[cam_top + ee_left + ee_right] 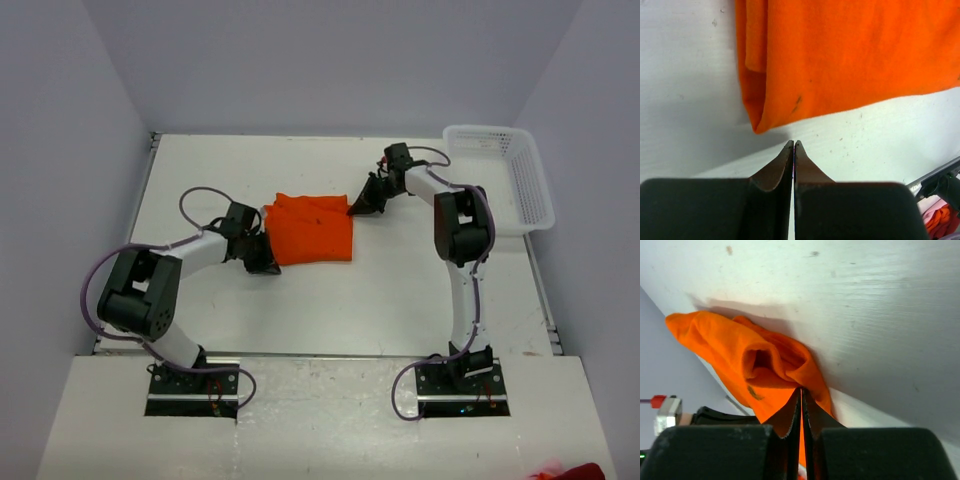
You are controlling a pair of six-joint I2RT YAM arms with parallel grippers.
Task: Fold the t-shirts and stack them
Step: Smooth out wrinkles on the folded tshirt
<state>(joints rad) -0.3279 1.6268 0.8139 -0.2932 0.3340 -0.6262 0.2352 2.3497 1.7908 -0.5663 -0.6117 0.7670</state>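
A bright orange t-shirt lies folded into a rough square in the middle of the white table. My right gripper is at its far right corner, shut on the cloth; in the right wrist view the t-shirt bunches up at the pinched fingertips. My left gripper is shut and empty, just off the near left corner. In the left wrist view the folded t-shirt lies ahead of the closed gripper, a little apart from it.
A white basket stands at the table's far right edge. Orange and pink cloth shows below the table edge in the left wrist view. A bit of red cloth lies at the bottom right.
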